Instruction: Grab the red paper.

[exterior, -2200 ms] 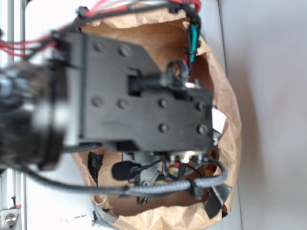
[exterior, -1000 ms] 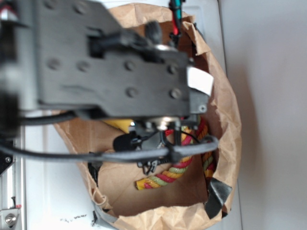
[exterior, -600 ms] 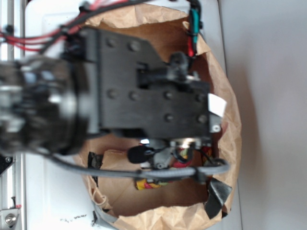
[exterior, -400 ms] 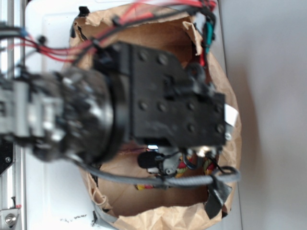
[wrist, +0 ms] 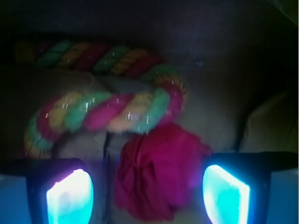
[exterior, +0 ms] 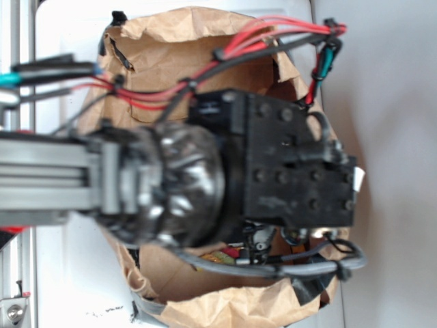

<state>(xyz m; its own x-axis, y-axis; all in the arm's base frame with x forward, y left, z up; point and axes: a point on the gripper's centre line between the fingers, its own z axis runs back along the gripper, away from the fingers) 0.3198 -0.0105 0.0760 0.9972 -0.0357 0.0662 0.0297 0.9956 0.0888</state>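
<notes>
Red paper (wrist: pixel 159 175), crumpled, lies on the floor of the brown paper bag (exterior: pixel 205 44), and we see it between the spread fingers of the gripper (wrist: pixel 148 196), untouched; the twisted rope (wrist: pixel 100 112) curls just beyond it.

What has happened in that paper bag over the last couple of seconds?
The arm swung about over the bag and has now slid toward the right rim, hiding part of the rope from above. The gripper is open around the red paper, nothing grasped yet. The brown paper bag stayed put.
</notes>
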